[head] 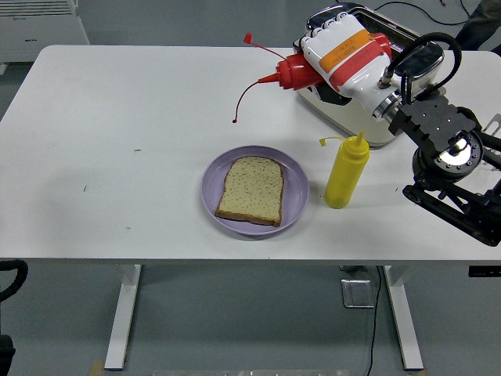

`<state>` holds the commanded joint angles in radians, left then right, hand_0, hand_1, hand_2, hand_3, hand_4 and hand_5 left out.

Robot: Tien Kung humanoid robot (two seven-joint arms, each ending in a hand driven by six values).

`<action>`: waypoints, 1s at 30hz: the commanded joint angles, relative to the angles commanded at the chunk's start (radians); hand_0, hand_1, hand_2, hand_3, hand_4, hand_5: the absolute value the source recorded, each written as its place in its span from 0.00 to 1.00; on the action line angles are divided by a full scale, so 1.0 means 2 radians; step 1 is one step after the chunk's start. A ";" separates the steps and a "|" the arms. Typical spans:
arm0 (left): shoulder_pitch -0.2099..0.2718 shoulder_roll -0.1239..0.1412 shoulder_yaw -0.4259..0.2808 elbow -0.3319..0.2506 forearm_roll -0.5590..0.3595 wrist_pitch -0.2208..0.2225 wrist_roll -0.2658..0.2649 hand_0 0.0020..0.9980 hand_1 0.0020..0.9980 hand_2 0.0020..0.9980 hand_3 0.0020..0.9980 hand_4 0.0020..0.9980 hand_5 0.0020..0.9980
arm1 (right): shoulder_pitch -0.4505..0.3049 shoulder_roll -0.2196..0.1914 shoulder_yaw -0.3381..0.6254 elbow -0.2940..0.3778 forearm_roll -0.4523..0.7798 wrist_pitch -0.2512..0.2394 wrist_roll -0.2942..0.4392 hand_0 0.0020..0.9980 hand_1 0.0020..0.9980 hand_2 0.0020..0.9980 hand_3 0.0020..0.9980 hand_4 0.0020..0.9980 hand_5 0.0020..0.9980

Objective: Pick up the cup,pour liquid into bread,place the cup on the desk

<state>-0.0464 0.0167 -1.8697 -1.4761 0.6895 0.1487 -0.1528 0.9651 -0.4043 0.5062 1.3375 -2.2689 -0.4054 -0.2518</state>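
A slice of bread point(250, 189) lies flat on a purple plate point(294, 193) near the table's front edge. My right hand point(344, 48) is shut on a red squeeze bottle point(294, 72). It holds the bottle tilted in the air, nozzle pointing left, above and behind the plate, in front of the toaster. The bottle's open cap point(247, 37) sticks up on its tether. A thin red strand point(243, 97) hangs from the nozzle and ends above the bare table, short of the plate. The left hand is not in view.
A yellow squeeze bottle point(345, 172) stands upright just right of the plate. A chrome and white toaster point(348, 117) stands at the back right, behind the held bottle. My right arm point(446, 157) lies over the table's right side.
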 joint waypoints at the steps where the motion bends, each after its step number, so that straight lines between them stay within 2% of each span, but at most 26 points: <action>1: 0.000 0.000 0.000 0.000 0.000 0.000 0.000 0.76 0.77 0.78 0.67 0.64 1.00 | -0.006 0.001 0.011 0.000 0.000 -0.006 -0.001 0.15 0.26 0.39 0.43 0.54 0.03; 7: 0.000 0.000 0.001 0.000 0.000 0.000 0.000 0.76 0.77 0.78 0.67 0.64 1.00 | -0.063 0.009 0.087 0.024 0.005 -0.076 0.011 0.15 0.26 0.39 0.43 0.54 0.03; 9: 0.000 0.000 0.002 0.000 0.000 0.000 0.000 0.76 0.77 0.78 0.67 0.64 1.00 | -0.082 0.014 0.116 0.034 0.039 -0.091 0.018 0.15 0.27 0.38 0.42 0.54 0.03; 13: 0.001 0.000 0.003 0.000 0.000 0.000 0.000 0.76 0.77 0.78 0.67 0.64 1.00 | -0.128 0.030 0.183 0.065 0.124 -0.120 0.064 0.15 0.27 0.38 0.42 0.54 0.03; 17: 0.001 0.000 0.005 0.000 0.000 0.000 0.000 0.76 0.77 0.78 0.67 0.64 1.00 | -0.167 0.042 0.253 0.089 0.212 -0.120 0.138 0.16 0.28 0.38 0.42 0.54 0.04; 20: 0.001 0.001 0.006 0.000 0.000 0.001 0.000 0.76 0.77 0.78 0.67 0.64 1.00 | -0.189 0.047 0.294 0.093 0.273 -0.119 0.179 0.16 0.28 0.38 0.41 0.54 0.04; 24: 0.002 0.001 0.007 0.000 0.000 0.001 0.000 0.76 0.77 0.78 0.67 0.64 1.00 | -0.213 0.052 0.330 0.089 0.355 -0.108 0.201 0.16 0.28 0.38 0.41 0.54 0.04; 30: 0.003 0.002 0.009 0.000 0.000 0.001 0.000 0.76 0.77 0.78 0.67 0.64 1.00 | -0.249 0.052 0.362 0.083 0.479 -0.100 0.214 0.16 0.28 0.38 0.42 0.54 0.04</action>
<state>-0.0412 0.0198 -1.8516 -1.4770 0.6899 0.1502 -0.1522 0.4671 -0.2994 1.2309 1.5035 -1.3112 -0.6050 0.1757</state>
